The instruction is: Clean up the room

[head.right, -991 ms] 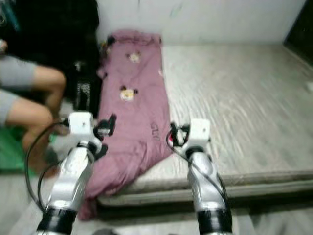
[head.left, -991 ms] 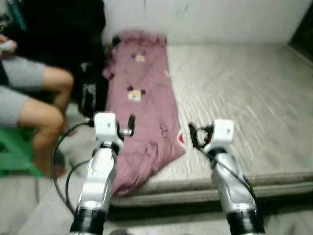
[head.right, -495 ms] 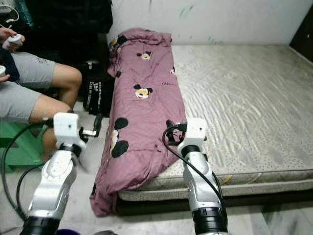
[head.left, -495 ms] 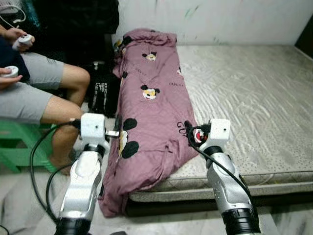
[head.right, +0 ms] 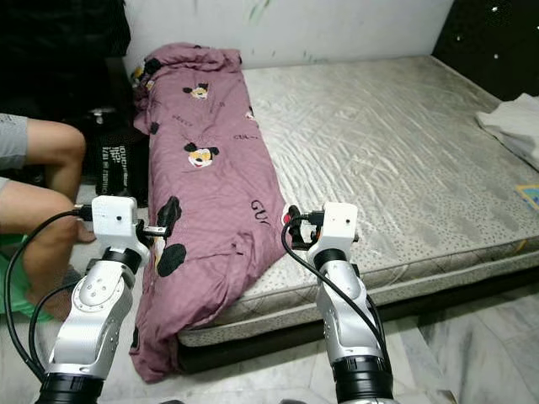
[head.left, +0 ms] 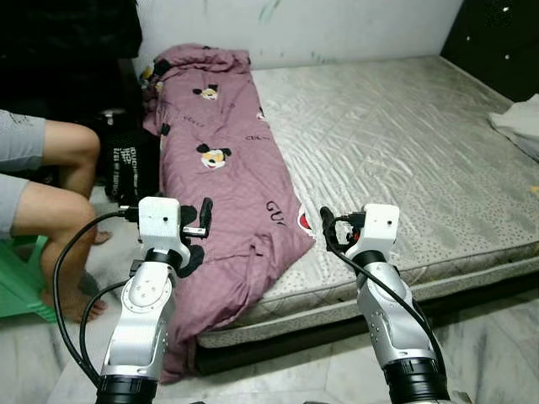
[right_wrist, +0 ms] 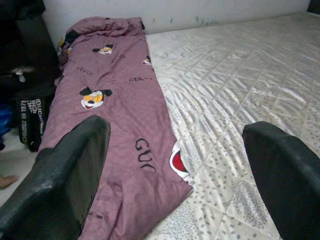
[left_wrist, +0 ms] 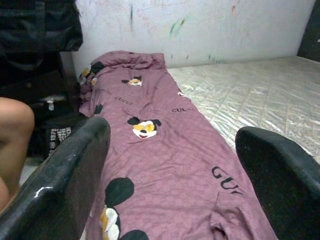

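Both pairs of black fingers are spread wide and hold nothing: the left gripper [head.left: 205,220] hovers over the near end of the mauve cartoon-print blanket [head.left: 221,168], and the right gripper [head.left: 328,230] hangs just beyond the blanket's near corner at its 3 o'clock side. The blanket runs from 12 to 6 o'clock along the left edge of the bare grey mattress [head.left: 396,143], its near end spilling over the mattress edge toward the floor. A seated person's bare legs [head.left: 50,185] are at 9 o'clock beside a black bag [head.left: 126,160], and a white cloth [head.left: 518,122] lies at the mattress's 3 o'clock edge.

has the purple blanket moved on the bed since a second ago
No. The purple blanket lies along the mattress's left edge, its lower end hanging over, as before; the camera has swung right.
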Robot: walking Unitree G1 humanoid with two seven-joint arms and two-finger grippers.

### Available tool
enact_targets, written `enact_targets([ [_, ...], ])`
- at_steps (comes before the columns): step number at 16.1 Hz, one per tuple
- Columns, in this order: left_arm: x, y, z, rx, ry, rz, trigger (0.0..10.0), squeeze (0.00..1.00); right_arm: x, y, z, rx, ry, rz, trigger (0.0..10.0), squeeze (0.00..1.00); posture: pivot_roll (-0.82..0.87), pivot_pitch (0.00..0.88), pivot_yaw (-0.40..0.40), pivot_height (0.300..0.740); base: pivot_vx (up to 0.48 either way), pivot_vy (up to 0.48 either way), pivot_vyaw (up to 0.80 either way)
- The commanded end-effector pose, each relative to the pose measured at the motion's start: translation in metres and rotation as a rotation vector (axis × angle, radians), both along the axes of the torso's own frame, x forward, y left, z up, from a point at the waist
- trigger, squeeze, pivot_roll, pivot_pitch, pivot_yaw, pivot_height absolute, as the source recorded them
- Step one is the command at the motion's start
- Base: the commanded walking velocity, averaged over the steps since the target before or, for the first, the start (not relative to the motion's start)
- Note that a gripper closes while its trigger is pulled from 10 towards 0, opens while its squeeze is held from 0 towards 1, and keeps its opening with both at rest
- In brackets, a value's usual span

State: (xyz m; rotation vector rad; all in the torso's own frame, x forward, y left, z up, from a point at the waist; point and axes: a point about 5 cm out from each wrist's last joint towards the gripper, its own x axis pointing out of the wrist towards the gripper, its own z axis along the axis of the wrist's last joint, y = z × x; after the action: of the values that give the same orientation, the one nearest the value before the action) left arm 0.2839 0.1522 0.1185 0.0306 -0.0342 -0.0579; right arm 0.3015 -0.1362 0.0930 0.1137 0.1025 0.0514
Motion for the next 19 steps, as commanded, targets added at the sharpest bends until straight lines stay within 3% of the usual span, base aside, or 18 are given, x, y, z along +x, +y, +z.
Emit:
enact_targets([
  [1, -0.0001, 0.0023, 0.0028, 0.0, -0.002, 0.001, 10.0, 0.0, 0.0005, 0.0004, 0.0021, -0.005, -0.007, 0.005, 10.0, 0.0, 0.0, 0.0, -0.005, 0.74, 0.3, 0.0, 0.0],
  [8, -0.0003, -0.0014, 0.0033, -0.015, -0.005, -0.011, 10.0, 0.0, 0.0, 0.0002, 0.0013, -0.009, -0.001, 0.01, 10.0, 0.0, 0.0, 0.0, -0.01, 0.74, 0.414, 0.0, 0.0],
  [15, 0.0028, -0.0036, 0.0015, -0.014, 0.009, -0.005, 10.0, 0.0, 0.0012, 0.0003, 0.0014, -0.003, 0.003, 0.003, 10.0, 0.0, 0.0, 0.005, -0.007, 0.74, 0.0, 0.0, 0.0],
  [19, 0.0035, -0.0042, 0.0011, -0.015, 0.011, 0.003, 10.0, 0.0, 0.0014, 0.0002, 0.0008, -0.001, 0.008, 0.002, 10.0, 0.0, 0.0, 0.006, -0.007, 0.74, 0.0, 0.0, -0.8],
])
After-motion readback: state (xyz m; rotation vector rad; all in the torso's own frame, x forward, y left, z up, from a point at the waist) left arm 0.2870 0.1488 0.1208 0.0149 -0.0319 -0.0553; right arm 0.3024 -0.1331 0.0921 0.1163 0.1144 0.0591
